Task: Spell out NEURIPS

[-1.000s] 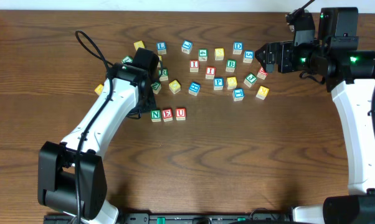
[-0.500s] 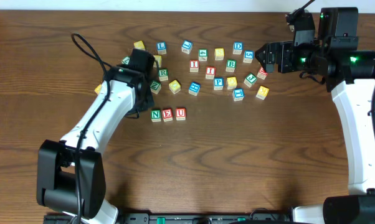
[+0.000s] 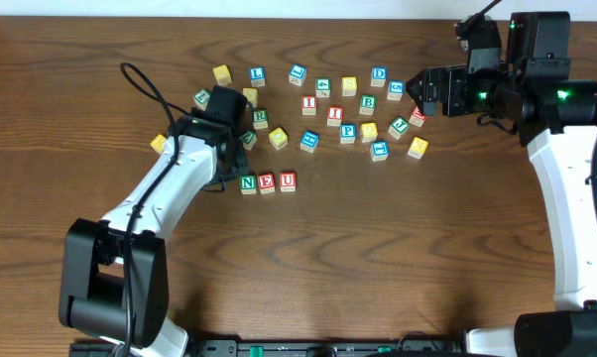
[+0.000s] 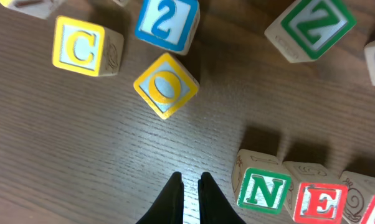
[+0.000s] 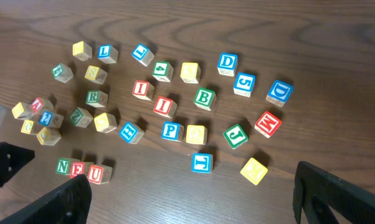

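Observation:
Blocks N (image 3: 248, 182), E (image 3: 267, 181) and U (image 3: 288, 180) stand in a row; N (image 4: 262, 190) and E (image 4: 318, 201) also show in the left wrist view. My left gripper (image 4: 190, 182) is shut and empty, just left of the N, low over the table (image 3: 224, 178). A green R (image 3: 260, 117), two red I blocks (image 3: 309, 103) (image 3: 334, 115) and a blue P (image 3: 347, 130) lie loose in the scatter behind. My right gripper (image 3: 427, 92) is open and empty, held high over the right side of the scatter (image 5: 200, 199).
In the left wrist view a yellow O (image 4: 166, 85), yellow C (image 4: 80, 46), blue 2 (image 4: 166, 22) and green Z (image 4: 311, 26) lie ahead of the fingers. Other loose blocks include green B (image 5: 204, 98), green J (image 5: 236, 135), red M (image 5: 267, 124) and blue T (image 5: 201, 162).
My left wrist has shifted slightly and its cable has swung. The N, E, U row and the loose blocks have not moved. The right arm is still.

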